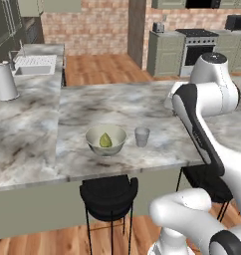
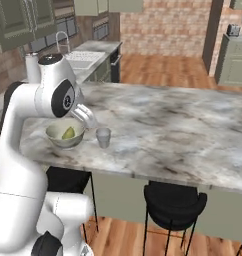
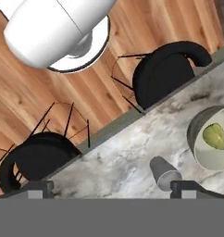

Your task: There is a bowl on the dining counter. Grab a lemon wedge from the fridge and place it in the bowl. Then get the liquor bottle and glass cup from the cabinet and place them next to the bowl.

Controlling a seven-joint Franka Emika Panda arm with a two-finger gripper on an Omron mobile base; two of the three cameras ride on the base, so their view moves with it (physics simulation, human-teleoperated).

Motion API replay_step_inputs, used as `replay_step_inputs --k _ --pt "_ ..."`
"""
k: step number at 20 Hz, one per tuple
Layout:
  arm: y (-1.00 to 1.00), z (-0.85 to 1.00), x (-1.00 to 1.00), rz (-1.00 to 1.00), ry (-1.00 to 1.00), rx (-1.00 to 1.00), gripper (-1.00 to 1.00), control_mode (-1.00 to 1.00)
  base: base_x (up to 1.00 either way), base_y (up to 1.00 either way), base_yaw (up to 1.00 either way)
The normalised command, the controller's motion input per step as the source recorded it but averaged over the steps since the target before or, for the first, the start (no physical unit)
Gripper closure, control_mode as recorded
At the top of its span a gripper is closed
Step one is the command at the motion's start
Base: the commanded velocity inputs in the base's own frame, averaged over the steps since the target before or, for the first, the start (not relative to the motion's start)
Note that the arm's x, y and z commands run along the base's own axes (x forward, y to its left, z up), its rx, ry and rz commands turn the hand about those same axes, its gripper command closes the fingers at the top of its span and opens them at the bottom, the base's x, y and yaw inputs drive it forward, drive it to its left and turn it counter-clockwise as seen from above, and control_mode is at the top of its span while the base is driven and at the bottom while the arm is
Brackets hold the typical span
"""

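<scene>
A pale green bowl (image 1: pixel 110 149) (image 2: pixel 60 143) (image 3: pixel 204 157) stands near the front edge of the marble dining counter (image 1: pixel 117 104). A yellow-green lemon wedge (image 1: pixel 105 141) (image 2: pixel 68 133) (image 3: pixel 214 136) lies inside it. Just right of the bowl a small glass cup (image 1: pixel 142 136) (image 2: pixel 103 137) (image 3: pixel 164 173) stands upright. My gripper (image 3: pixel 115 189) hovers above the counter's front edge, open and empty, with the cup close to one fingertip (image 3: pixel 192 187). The liquor bottle is out of view.
Two black stools (image 1: pixel 108 196) (image 2: pixel 174 205) (image 3: pixel 167 69) stand under the counter's front edge. A white paper towel roll and a sink (image 1: pixel 35 64) are on the left counter. A stove (image 1: pixel 197 45) stands far back on the right.
</scene>
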Motion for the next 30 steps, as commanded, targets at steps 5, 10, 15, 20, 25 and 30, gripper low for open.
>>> replay_step_inputs --k 5,10,15,20,25,30 --pt "0.00 0.00 0.00 0.00 0.00 0.00 -1.00 1.00 -0.77 -0.77 0.00" --pt "0.00 0.00 0.00 0.00 0.00 0.00 -1.00 1.00 -0.47 -1.00 0.00" --pt "0.00 0.00 0.00 0.00 0.00 0.00 -1.00 1.00 -0.15 -1.00 -0.04" --pt "0.00 0.00 0.00 0.00 0.00 0.00 -1.00 1.00 0.00 -1.00 -0.04" --pt "0.00 0.00 0.00 0.00 0.00 0.00 -1.00 1.00 0.00 -1.00 -0.03" --pt "0.00 0.00 0.00 0.00 0.00 0.00 -1.00 1.00 0.00 -1.00 -0.03"
